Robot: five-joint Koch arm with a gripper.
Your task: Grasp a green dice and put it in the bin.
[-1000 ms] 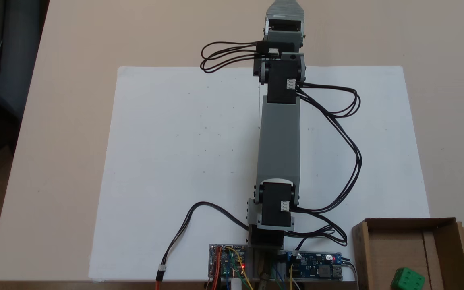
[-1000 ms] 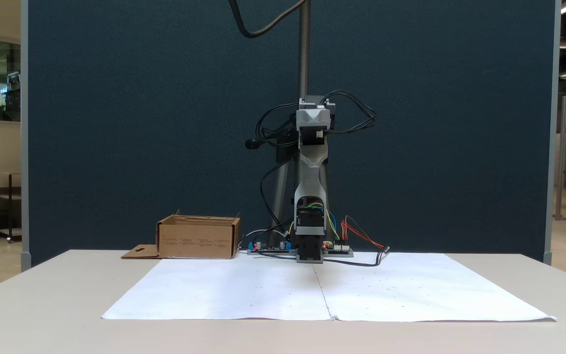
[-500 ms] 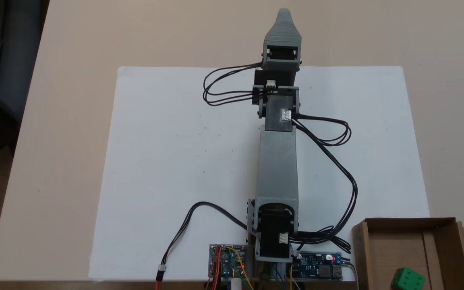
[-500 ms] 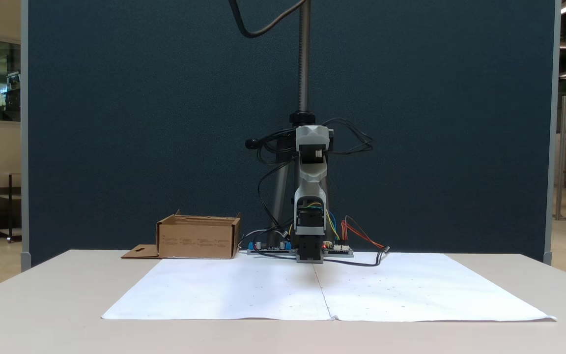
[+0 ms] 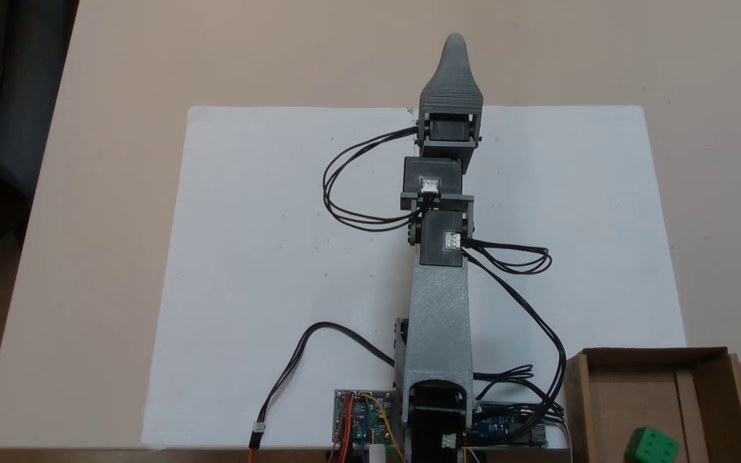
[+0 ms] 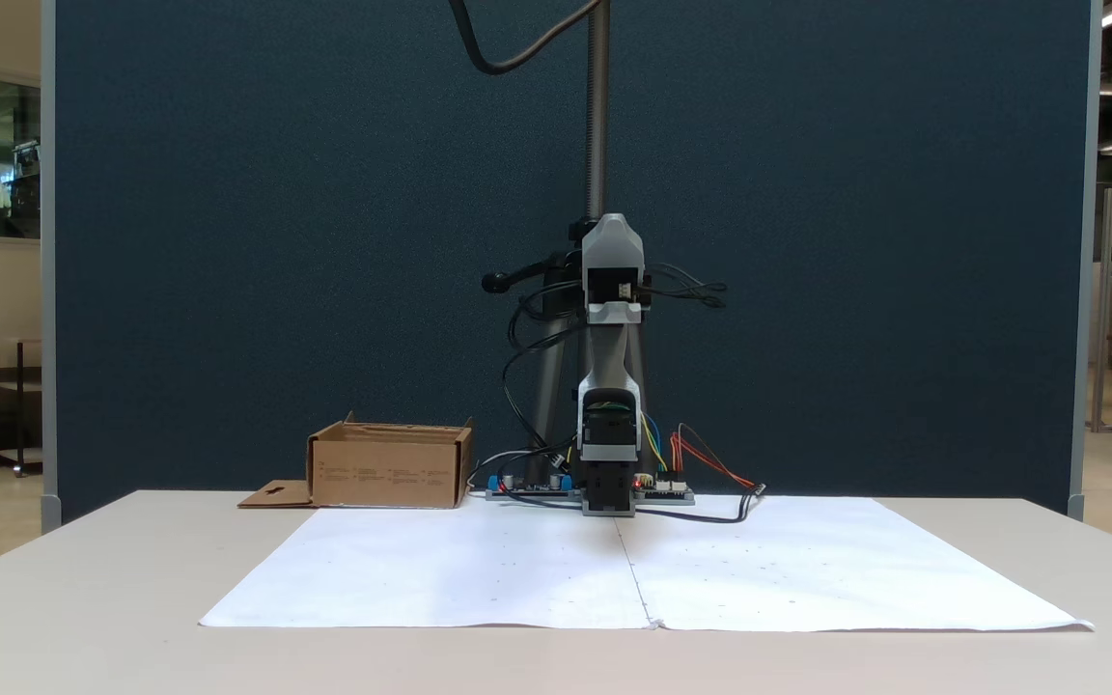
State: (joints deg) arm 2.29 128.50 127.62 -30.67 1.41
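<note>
The green dice point(image 5: 649, 445) is bright green with darker green round pips. The bin point(image 5: 608, 411) is plain brown corrugated cardboard; in a fixed view its front wall point(image 6: 389, 474) carries faint dark print, too small to read. The arm point(image 5: 440, 328) has matte grey links and black motor blocks with small white connectors, and black cables point(image 5: 538, 321) loop off it. The paper sheet point(image 5: 267, 244) is white with tiny dark specks, on a pale beige table point(image 5: 119, 128). The partition point(image 6: 276, 241) is deep blue.
</note>
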